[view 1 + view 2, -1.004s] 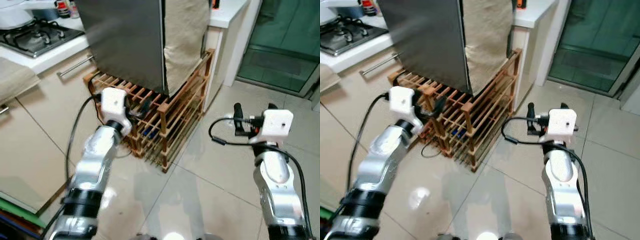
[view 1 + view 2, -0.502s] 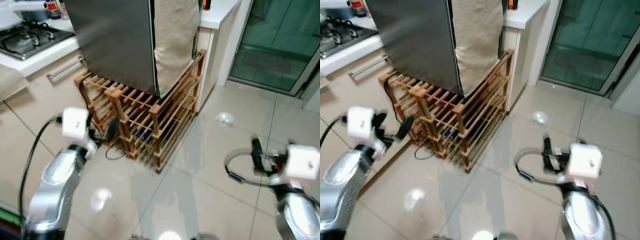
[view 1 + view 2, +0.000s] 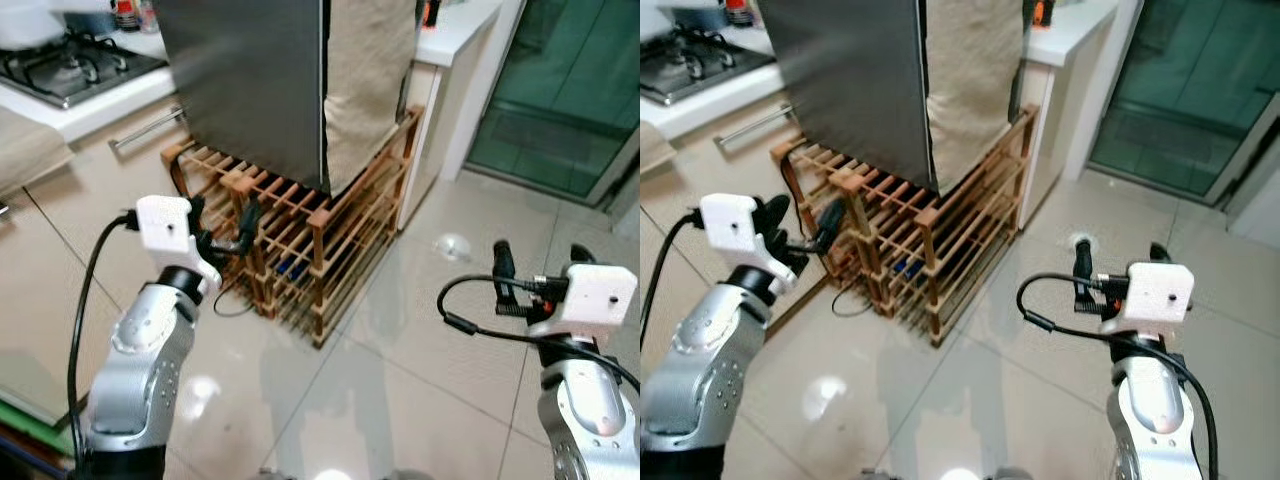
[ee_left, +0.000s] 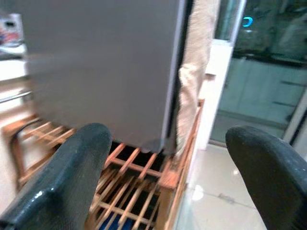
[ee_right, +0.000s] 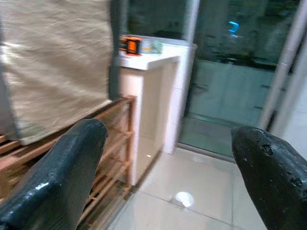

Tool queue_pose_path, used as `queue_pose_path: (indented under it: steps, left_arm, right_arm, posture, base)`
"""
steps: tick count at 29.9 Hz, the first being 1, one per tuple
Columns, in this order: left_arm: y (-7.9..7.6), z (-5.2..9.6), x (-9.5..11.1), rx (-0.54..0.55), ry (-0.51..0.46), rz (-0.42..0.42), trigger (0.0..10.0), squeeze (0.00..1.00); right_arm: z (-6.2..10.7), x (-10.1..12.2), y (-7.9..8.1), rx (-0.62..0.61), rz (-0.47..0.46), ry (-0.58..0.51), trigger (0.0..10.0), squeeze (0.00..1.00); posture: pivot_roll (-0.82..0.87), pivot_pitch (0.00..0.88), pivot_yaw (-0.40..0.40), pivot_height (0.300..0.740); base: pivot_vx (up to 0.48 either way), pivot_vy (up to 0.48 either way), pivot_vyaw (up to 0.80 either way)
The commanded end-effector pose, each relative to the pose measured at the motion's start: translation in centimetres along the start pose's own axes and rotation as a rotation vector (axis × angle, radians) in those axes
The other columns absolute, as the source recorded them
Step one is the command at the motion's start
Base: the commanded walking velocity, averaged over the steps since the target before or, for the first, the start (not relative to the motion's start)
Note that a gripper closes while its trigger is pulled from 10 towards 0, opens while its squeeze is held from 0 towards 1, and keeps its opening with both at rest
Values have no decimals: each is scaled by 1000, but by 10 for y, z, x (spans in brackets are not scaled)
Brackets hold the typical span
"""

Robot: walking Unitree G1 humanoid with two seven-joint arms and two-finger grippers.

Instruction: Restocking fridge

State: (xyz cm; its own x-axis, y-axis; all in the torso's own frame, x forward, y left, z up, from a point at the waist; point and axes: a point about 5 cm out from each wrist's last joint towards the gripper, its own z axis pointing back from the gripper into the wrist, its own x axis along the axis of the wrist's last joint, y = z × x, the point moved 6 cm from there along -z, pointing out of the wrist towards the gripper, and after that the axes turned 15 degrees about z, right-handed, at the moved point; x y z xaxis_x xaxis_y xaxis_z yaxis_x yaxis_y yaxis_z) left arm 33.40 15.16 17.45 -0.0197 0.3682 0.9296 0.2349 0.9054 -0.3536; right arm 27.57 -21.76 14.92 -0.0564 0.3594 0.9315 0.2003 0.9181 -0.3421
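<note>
The grey steel fridge (image 3: 250, 80) stands shut on a low wooden slatted rack (image 3: 330, 250), with a beige cloth (image 3: 365, 80) hanging down its right side. My left gripper (image 3: 222, 215) is open and empty, held just before the rack's left front corner; its wrist view looks at the fridge door (image 4: 105, 72) between the two fingers (image 4: 62, 177). My right gripper (image 3: 540, 262) is open and empty too, out over the floor tiles right of the rack, pointing towards the cloth (image 5: 53, 62) and the white counter (image 5: 148, 60).
A gas hob (image 3: 70, 70) sits on the worktop at the back left, above a cabinet with a bar handle (image 3: 150, 128). A black cable (image 3: 235, 305) lies by the rack's foot. A glass door (image 3: 570, 80) closes off the back right. Glossy tiles (image 3: 400, 380) stretch in front.
The head view has barely moved. My left gripper has drawn back from the rack to the left, and my right gripper now sits further right.
</note>
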Motion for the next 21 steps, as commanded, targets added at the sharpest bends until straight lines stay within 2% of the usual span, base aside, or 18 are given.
queue_pose_path:
  steps: [1,6,9,15,21]
  left_arm:
    - [-7,-5,4,-27,-4,-6,10000,0]
    - [-4,-16,16,5,-60,8,10000,0]
    - [-10,-22,20,-18,-72,15,10000,0]
    - [-11,-23,19,-22,-73,26,10000,0]
    - [-19,-26,20,-58,-80,26,10000,0]
  right_arm:
    - [2,-9,-6,-26,15,43,10000,0]
    - [-4,-11,-9,-35,21,49,10000,0]
    - [-9,-6,-6,-17,36,18,10000,0]
    - [-12,-9,-6,-26,32,31,10000,0]
    - [-17,-7,0,-13,29,14,10000,0]
  posture:
    - [-174,0,64,720]
    - [-176,0,63,720]
    - [-174,0,63,720]
    - [-173,0,62,720]
    - [-169,0,70,720]
  base:
    - [454,0,0]
    - [461,0,0]
    - [469,0,0]
    - [469,0,0]
    - [469,0,0]
